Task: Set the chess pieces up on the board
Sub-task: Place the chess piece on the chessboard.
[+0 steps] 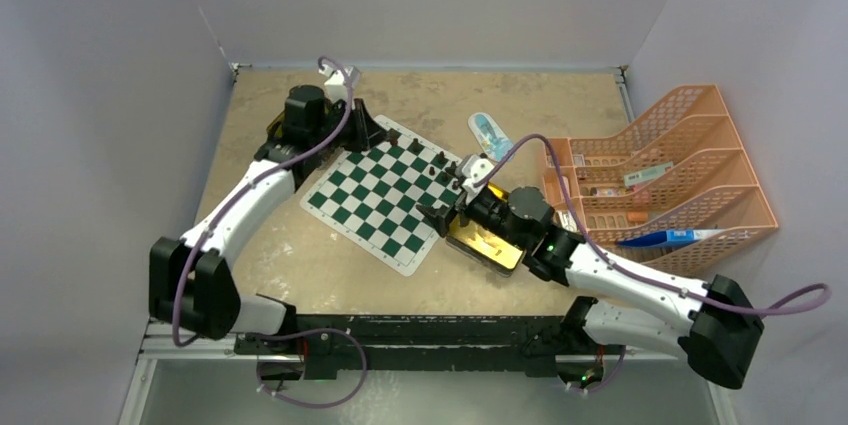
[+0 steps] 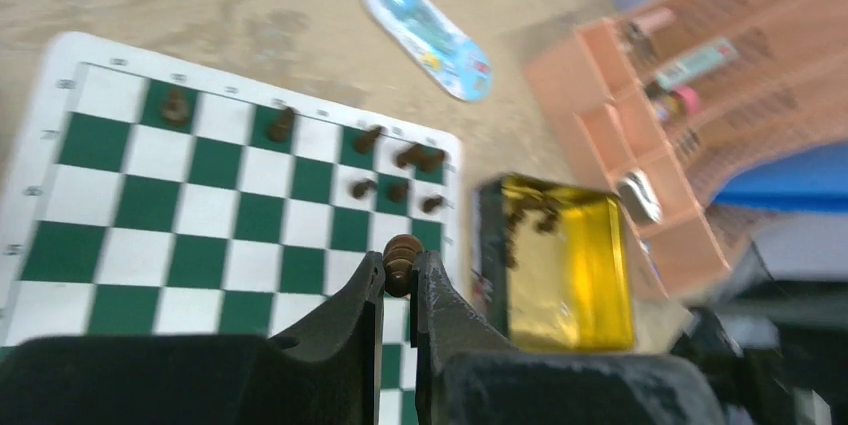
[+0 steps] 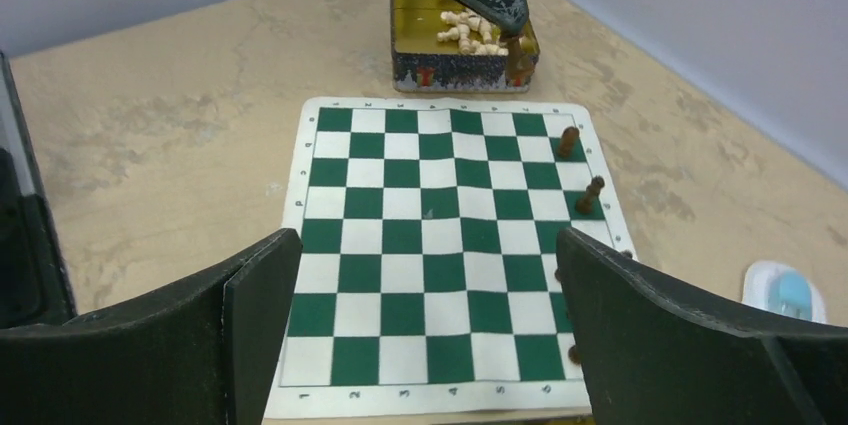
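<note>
Dk brown pcs (image 2: 283, 123), grn/wht board (image 2: 200, 210).

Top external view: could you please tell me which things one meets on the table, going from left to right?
board → gold tin → orange rack. I left out the blue-and-white packet, because it lies across the same stretch as the tin.
</note>
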You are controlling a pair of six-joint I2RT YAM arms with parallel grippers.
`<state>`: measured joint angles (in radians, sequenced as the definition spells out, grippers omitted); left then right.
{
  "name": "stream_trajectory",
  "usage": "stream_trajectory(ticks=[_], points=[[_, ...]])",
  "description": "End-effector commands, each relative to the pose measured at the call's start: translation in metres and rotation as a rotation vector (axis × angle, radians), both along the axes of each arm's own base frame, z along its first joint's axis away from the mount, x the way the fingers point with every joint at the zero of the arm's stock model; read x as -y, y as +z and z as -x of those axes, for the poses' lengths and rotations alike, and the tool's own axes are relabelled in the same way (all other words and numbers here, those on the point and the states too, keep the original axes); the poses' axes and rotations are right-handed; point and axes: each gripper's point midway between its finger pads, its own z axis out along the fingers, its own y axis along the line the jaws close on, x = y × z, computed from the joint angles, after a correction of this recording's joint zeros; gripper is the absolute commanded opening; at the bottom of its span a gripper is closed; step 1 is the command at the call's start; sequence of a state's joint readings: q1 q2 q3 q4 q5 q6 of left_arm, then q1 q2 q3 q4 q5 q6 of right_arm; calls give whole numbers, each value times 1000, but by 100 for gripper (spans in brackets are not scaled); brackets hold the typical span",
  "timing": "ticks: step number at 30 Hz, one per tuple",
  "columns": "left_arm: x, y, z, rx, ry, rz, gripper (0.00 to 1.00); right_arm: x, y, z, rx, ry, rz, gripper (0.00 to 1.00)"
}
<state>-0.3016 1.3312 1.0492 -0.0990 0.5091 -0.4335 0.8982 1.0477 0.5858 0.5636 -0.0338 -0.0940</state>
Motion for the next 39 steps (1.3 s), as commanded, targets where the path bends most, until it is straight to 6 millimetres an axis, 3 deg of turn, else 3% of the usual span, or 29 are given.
stream_trajectory(ticks=[1, 4, 8, 16, 23, 33, 39], points=[[-27, 1, -56, 45, 216, -149, 0, 21, 11, -2, -168, -144, -124, 99], [-28, -4, -80, 65, 265, -182, 0, 44, 16, -11, -262, -302, -218, 99], [-11, -17, -106, 77, 265, -250, 0, 67, 11, -18, -353, -464, -279, 99], [15, -44, -142, 110, 280, -378, 0, 70, 2, -14, -399, -478, -235, 99], [40, -84, -149, 125, 222, -500, 0, 75, 9, -14, -374, -483, -240, 99], [39, -123, -156, 81, 222, -559, 0, 72, 11, -11, -380, -461, -242, 99], [43, -135, -160, 77, 210, -556, 0, 67, 17, -8, -393, -429, -265, 99]])
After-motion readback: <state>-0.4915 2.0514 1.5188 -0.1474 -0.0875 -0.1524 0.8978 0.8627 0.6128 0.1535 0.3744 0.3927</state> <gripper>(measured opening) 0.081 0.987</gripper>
